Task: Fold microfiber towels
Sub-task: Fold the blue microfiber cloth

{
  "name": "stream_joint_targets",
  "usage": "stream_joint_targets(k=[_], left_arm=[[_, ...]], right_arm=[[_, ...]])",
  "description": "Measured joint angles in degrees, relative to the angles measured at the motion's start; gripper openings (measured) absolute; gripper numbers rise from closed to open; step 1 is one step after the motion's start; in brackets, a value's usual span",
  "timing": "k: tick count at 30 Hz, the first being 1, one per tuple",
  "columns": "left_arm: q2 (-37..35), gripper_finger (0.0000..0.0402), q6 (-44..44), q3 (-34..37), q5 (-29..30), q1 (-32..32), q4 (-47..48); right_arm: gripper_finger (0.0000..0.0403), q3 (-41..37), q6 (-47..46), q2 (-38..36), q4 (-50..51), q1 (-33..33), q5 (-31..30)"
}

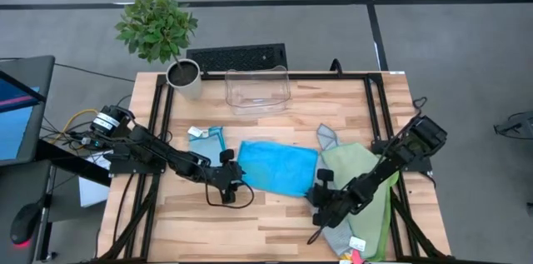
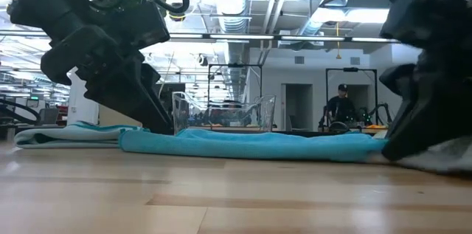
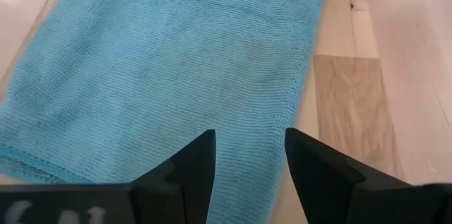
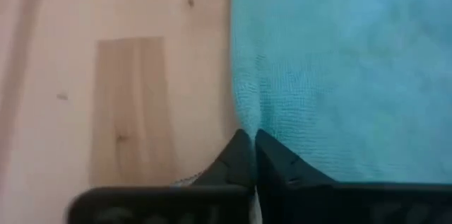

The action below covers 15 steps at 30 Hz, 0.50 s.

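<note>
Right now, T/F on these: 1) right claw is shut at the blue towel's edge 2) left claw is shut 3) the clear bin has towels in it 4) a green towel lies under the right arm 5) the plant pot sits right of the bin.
1) True: the right claw is shut at the edge of the blue towel.
2) False: the left claw is open over the blue towel.
3) False: the clear bin looks empty.
4) True: the green towel lies under the right arm.
5) False: the plant pot sits left of the bin.
</note>
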<state>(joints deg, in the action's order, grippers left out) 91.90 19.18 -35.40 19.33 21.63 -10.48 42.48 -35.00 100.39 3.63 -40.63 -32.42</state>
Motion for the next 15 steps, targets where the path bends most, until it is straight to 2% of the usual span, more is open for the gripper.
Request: stream_joint_targets(k=[2,8,11,15], left_arm=[[0.01,0.0164,0.02,0.0,0.0,-0.01,0.02],[0.02,0.0164,0.04,0.0,0.51,0.0,-0.03],[0.02,0.0164,0.0,0.02,1.09,0.0,-0.2],[0.04,0.0164,-0.36,0.02,1.25,-0.02,-0.44]], right_arm=[[0.0015,0.0,1.92,-1.46,-0.23,0.4,-0.01],[0.0048,1.25,9.32,-5.55,-0.33,4.15,-1.62],[0.0042,3.4,15.45,-5.96,-0.47,6.55,-1.46],[0.0028,6.51,21.72,-5.46,-0.69,9.65,1.7]])
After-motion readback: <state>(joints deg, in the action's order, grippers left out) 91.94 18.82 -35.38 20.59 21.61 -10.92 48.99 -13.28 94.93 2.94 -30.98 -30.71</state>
